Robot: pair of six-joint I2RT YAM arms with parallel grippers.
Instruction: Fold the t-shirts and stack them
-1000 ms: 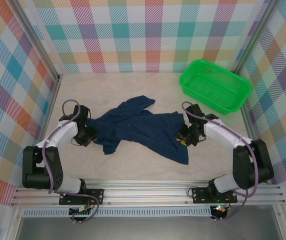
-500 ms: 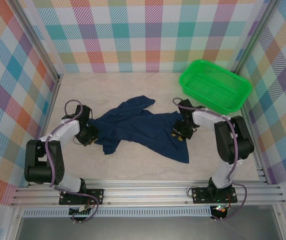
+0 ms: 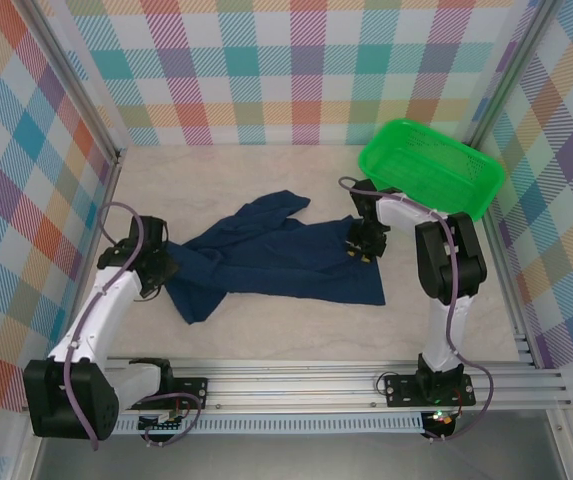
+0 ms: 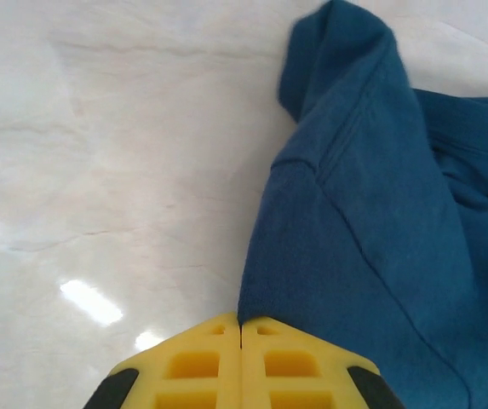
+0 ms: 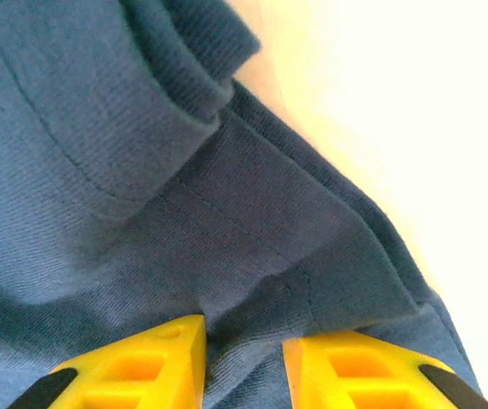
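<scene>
The pale marbled table (image 3: 266, 335) carries one dark navy blue soft cotton t-shirt (image 3: 276, 262) at its middle. It is drawn out sideways between the two arms but rumpled, with one flap thrown up toward the back. No fold is made and no stack begun, so I judge the task barely started, with flattening the cloth first. A bright green plastic mesh basket (image 3: 431, 170) sits at the far right corner. The left end effector (image 4: 241, 332) has its yellow fingers pressed together on the shirt's left edge. The right end effector (image 5: 242, 345) is partly open around a bunched fold at the shirt's right side.
</scene>
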